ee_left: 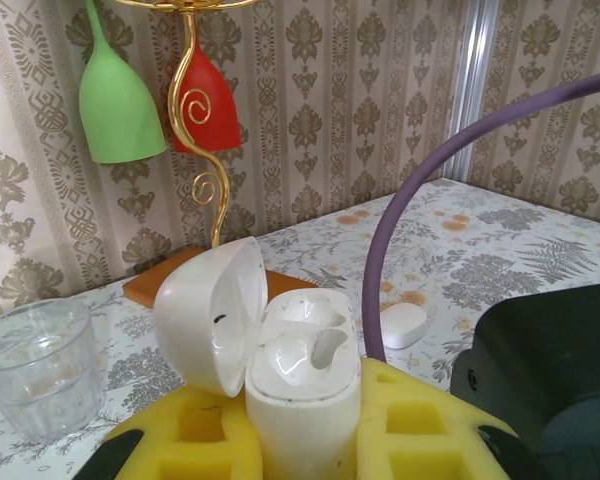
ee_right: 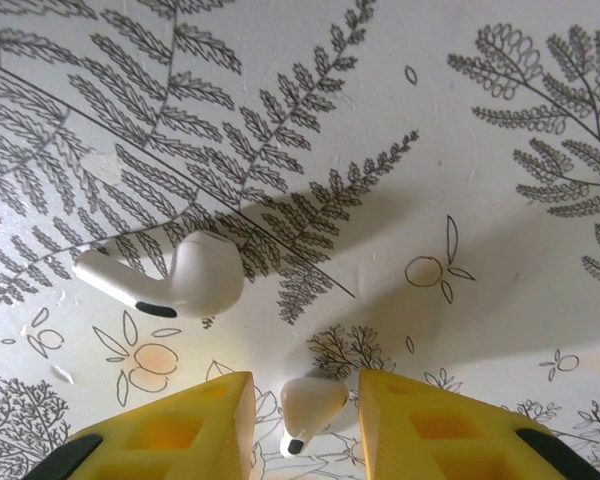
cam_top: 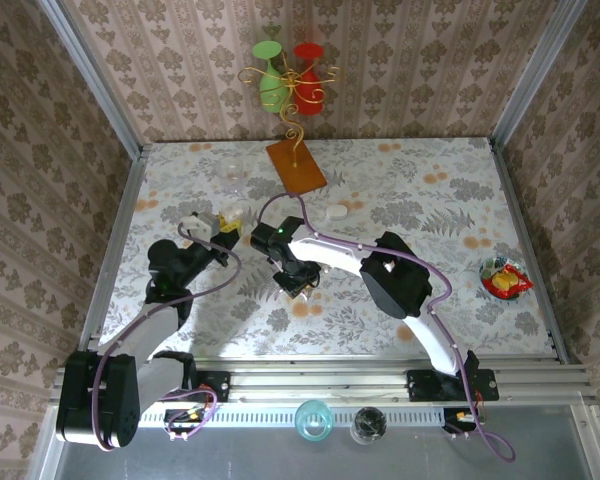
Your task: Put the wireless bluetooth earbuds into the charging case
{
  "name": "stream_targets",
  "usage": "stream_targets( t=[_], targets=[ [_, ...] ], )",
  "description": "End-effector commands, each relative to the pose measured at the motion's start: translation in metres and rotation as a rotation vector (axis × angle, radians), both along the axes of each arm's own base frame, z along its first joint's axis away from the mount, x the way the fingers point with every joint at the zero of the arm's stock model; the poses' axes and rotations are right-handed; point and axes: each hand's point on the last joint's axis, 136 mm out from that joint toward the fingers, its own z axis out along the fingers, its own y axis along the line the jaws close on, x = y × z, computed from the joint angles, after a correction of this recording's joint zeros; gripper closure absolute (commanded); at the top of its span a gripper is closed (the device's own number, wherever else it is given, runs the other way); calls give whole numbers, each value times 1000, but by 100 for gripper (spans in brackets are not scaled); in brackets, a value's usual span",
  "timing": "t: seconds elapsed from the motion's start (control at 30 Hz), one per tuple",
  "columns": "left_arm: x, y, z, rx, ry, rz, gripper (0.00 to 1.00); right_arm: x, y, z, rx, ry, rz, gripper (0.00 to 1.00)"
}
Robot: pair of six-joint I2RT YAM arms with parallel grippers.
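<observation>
Fern-print cloth covers the table (cam_top: 430, 200). From above, the left gripper (cam_top: 220, 232) and right gripper (cam_top: 298, 283) sit mid-table. On the left wrist view, the fingers clamp the open charging case (ee_left: 300, 390). On the right wrist view, the fingers bracket the nearer earbud (ee_right: 312, 405); I cannot tell whether they grip it. The second earbud (ee_right: 170, 280) lies beside. A loose pinch could flick the nearer one away.

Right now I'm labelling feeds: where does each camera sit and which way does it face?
Top external: above and behind the bases, looking down on the table; both arms, left gripper and right gripper show.
Left wrist: faces the back wall over the open charging case clamped in its yellow fingers.
Right wrist: looks straight down at the tablecloth; one earbud between its yellow fingers, another earbud lying beside.
Shared: top external and left wrist both see the goblet stand.
</observation>
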Motion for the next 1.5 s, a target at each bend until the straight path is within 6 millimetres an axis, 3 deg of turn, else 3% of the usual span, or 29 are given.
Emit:
stream_targets(
  t=[0.0,0.3,0.47,0.6,0.77,0.97,1.23,1.47],
  targets=[
    [-5,-3,-1,12,-12,-30,100,-6,-10,-8,-42,74,17,67],
    [-5,-4,-2,14,-8,-37,100,-12,-7,-17,-30,119,42,67],
    [-6,-5,-1,16,-10,-45,100,-8,-8,-22,-35,107,36,76],
    [-7,-6,-3,23,-10,-52,100,-2,-9,-15,-18,79,17,78],
    [-5,-6,-8,31,0,-40,100,11,-9,6,65,5,-31,81],
    [-12,-22,-14,56,-24,-107,100,36,-18,41,232,-144,-111,81],
    [-29,-59,-23,127,-80,-210,100,65,-41,105,493,-398,-279,80],
    [-40,-94,-29,161,-100,-289,100,73,-50,157,723,-577,-342,80]
  ],
)
